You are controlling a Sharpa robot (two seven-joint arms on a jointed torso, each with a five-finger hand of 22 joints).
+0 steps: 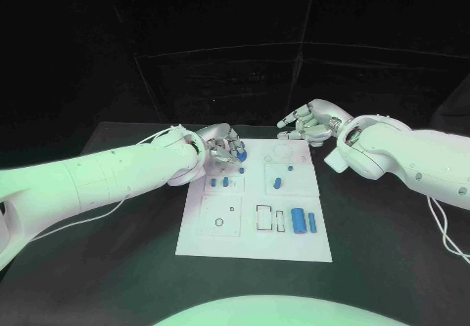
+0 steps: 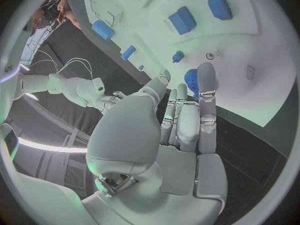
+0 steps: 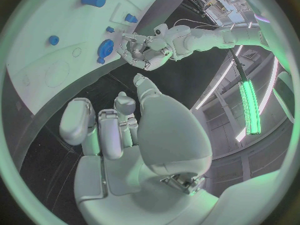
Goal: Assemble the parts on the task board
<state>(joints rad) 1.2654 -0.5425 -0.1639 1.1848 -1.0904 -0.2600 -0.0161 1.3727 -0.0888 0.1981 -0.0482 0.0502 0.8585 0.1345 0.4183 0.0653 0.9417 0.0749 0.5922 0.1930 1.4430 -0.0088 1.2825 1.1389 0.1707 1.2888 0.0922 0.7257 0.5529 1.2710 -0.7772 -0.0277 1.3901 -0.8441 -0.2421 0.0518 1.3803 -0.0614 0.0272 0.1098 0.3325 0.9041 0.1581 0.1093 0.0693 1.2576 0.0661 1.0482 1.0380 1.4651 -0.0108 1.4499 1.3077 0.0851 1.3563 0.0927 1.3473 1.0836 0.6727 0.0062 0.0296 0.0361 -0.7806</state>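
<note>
Right now the left hand (image 1: 223, 146) hovers over the far left corner of the task board (image 1: 257, 246), its fingertips (image 2: 206, 75) near a round blue part (image 2: 192, 79). Just ahead of those fingers sit small blue pegs (image 1: 224, 182) and, beyond, larger blue blocks (image 1: 297, 221). Judging by this, a reaching step is in hand; next, the fingers must close around the part. Farther off, the right hand (image 1: 312, 122) hangs empty, fingers loosely curled, off the board's far edge.
</note>
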